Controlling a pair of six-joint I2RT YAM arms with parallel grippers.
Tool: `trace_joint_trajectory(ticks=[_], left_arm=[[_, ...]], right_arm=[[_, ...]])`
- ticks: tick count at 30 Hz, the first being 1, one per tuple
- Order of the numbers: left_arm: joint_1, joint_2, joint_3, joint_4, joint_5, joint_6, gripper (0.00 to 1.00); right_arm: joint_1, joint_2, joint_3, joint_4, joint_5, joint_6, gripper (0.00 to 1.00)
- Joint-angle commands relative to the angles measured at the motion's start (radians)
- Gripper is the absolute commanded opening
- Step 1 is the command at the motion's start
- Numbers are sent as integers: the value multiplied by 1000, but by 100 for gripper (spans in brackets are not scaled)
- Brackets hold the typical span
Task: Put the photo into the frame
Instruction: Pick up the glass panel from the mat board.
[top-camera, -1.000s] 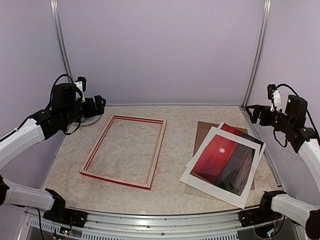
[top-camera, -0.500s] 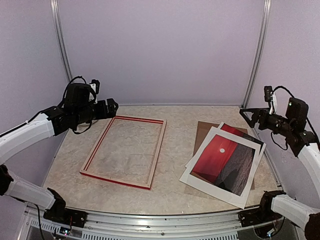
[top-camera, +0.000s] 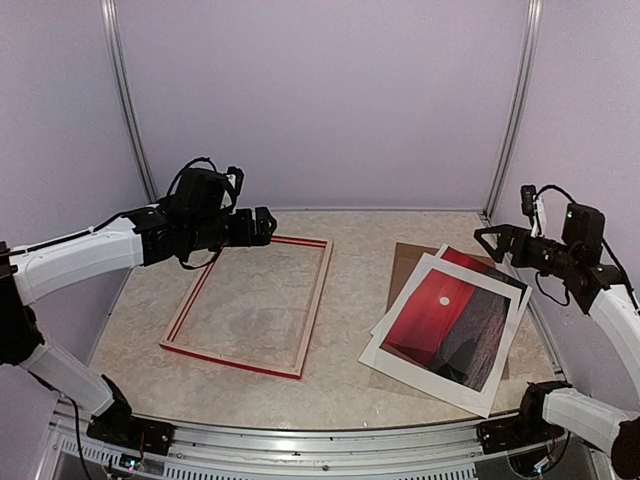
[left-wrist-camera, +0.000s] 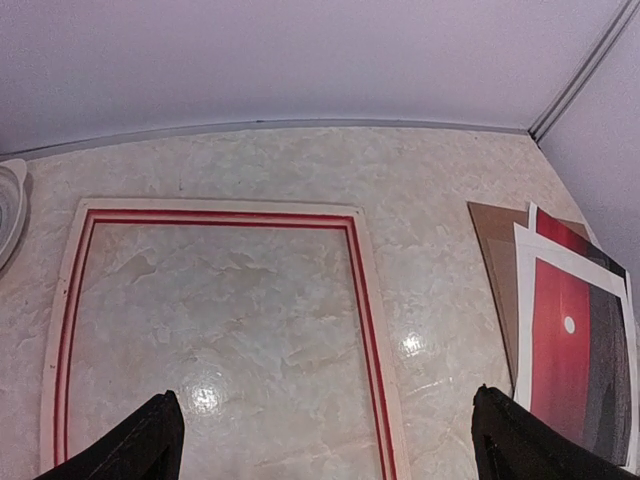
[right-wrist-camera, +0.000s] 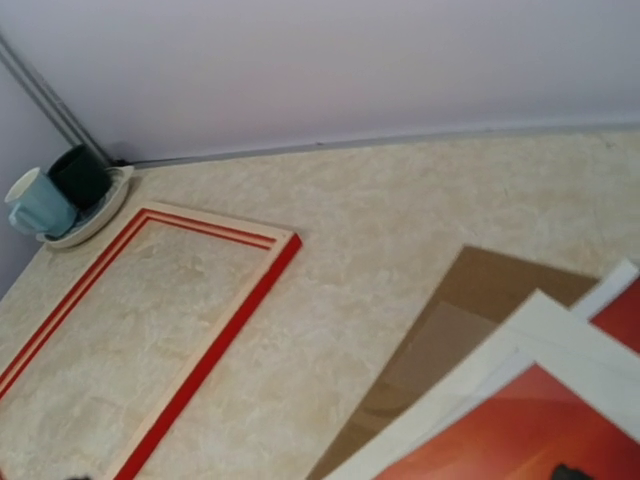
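The frame (top-camera: 315, 305), red-faced with pale wood sides, lies flat and empty on the left half of the table; its rails (left-wrist-camera: 365, 320) show below the left wrist camera. The photo (top-camera: 425, 325), a red sky with a small white sun, lies on the right inside a white mat. My left gripper (top-camera: 264, 226) hovers over the frame's far edge, open and holding nothing, with its fingertips (left-wrist-camera: 150, 445) wide apart. Above the far right corner of the photo pile, my right gripper (top-camera: 488, 238) is open and empty. In the right wrist view the photo (right-wrist-camera: 540, 430) and the frame (right-wrist-camera: 215, 350) both show.
A brown backing board (top-camera: 405, 265) lies under the white mat (top-camera: 400, 355), and a second print edge (top-camera: 470, 262) pokes out behind them. A saucer with a pale blue and a dark cup (right-wrist-camera: 60, 190) stands in the far left corner. Walls enclose three sides of the table.
My left arm has swung right, from the far left corner to over the frame's far edge. The right gripper has moved a little left and down toward the photo pile. Both stayed open.
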Motion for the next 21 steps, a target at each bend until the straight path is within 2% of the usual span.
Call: trace_joint_trajectory(ticks=[1,10,21], left_arm=[[-28,55,54,-17,59,-20,99],[-107,148,68,-12,142,-40,99],[-176,223,87,-15,222,-78,99]], right_arm=[[7,-26,-40,-12,50,79,99],[7,53,-107,-66,47,179,99],[7,6,-145,-138,233,266,99]])
